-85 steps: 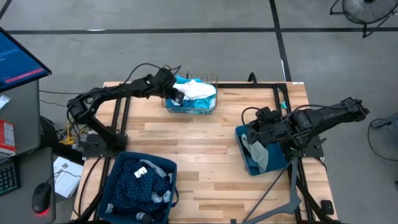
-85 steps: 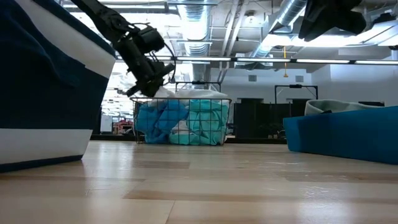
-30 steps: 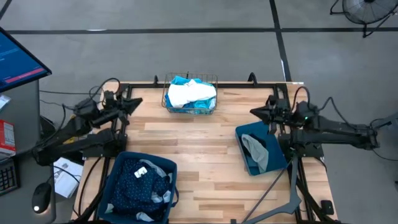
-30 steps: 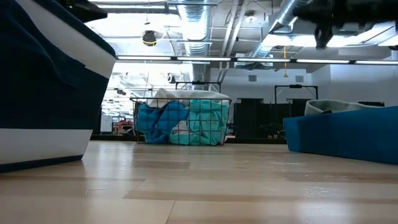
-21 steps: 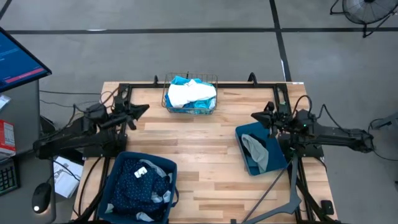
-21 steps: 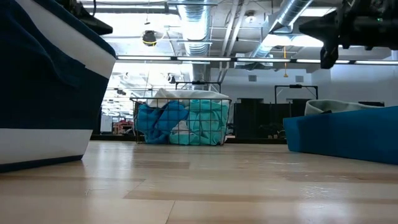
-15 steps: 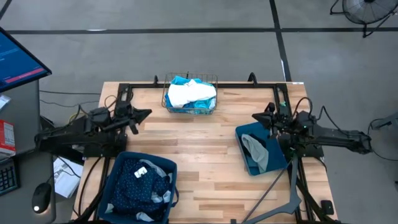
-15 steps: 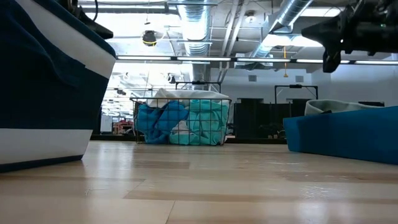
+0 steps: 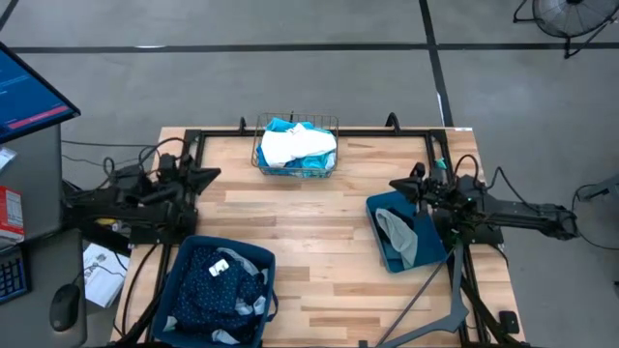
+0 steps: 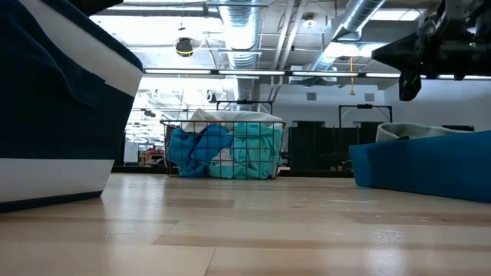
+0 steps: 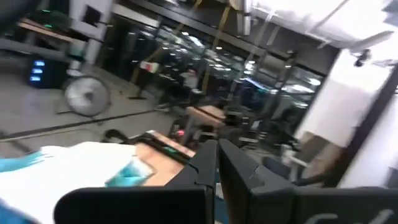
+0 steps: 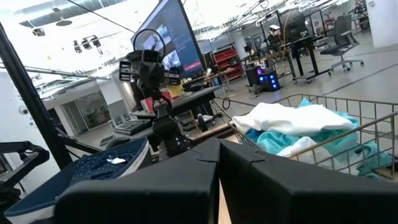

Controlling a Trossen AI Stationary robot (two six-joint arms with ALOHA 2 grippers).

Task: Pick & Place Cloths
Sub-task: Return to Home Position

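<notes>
White and turquoise cloths (image 9: 295, 148) heap the gold wire basket (image 9: 258, 159); others lie in two teal bins (image 9: 390, 259). Left gripper (image 9: 213, 175) and right gripper (image 9: 394, 184), both closed and empty, flank the table (image 9: 319, 280); we judge they should fold home high, clear of rims.

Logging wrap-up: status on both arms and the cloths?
Left end effector shut, empty, left table edge. Right end effector shut, empty, by teal bin. White cloth atop wire basket. No obstructions.

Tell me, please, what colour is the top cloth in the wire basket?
The cloth is white; the high view shows it best.
</notes>
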